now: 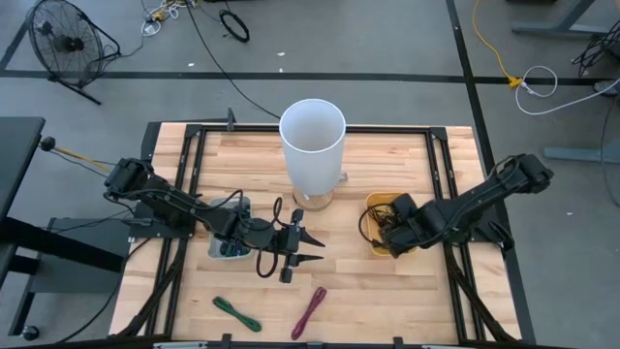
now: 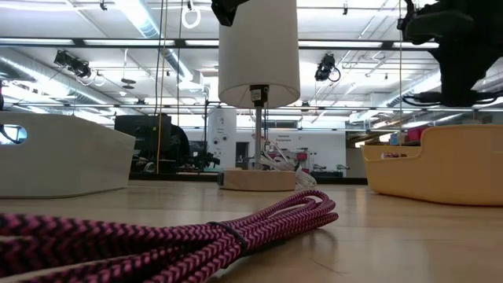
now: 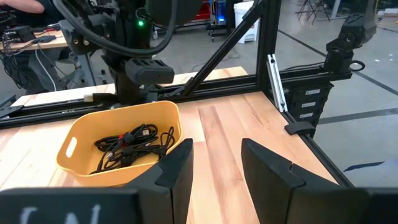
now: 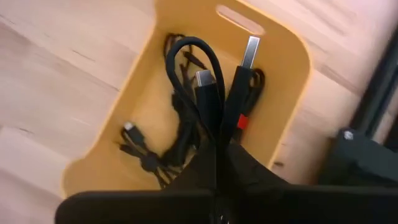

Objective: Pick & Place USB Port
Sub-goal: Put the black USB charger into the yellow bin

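Right claw (image 4: 217, 134) clamps USB cable (image 4: 244, 74) above yellow bin (image 4: 292, 56).

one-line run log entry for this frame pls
right gripper: shut on black USB cable, over yellow bin | left gripper: open, empty, mid-table | lamp: back centre | pink cable, green cable: front

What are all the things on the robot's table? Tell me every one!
Lamp: one, white shade on a wooden base, back middle of the table.
Yellow bin: one, right side, holding black cables.
White bin: one, left side, under the left arm.
Pink cable: one, bundled, front middle.
Green cable: one, bundled, front, left of the pink one.
USB cable: one, black with a silver plug, held over the yellow bin.
Left gripper: open, mid-table.
Right gripper: shut on the USB cable.
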You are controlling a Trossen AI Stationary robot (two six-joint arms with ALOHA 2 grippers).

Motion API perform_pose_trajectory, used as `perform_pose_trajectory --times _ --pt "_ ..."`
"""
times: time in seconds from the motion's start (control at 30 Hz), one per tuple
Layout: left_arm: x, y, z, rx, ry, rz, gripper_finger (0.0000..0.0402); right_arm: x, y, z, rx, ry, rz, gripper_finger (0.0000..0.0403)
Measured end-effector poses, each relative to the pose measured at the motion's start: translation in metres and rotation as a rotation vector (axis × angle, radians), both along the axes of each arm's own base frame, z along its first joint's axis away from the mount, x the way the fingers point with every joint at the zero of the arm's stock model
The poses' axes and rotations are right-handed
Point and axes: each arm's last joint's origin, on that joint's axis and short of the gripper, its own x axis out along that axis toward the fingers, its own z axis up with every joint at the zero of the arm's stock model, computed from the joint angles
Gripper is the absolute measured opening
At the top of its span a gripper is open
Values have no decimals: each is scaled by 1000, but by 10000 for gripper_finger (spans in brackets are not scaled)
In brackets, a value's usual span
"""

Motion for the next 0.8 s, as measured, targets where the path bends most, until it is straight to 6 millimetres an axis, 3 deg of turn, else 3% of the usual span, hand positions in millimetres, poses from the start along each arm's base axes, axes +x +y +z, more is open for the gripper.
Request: perform_pose_trajectory --times 0.33,0.8 --pt "0 0 0 0 0 0 140 5 1 -1 -20 -47 52 21" --pt "0 0 0 1 2 0 140 10 2 -2 -68 -66 111 93"
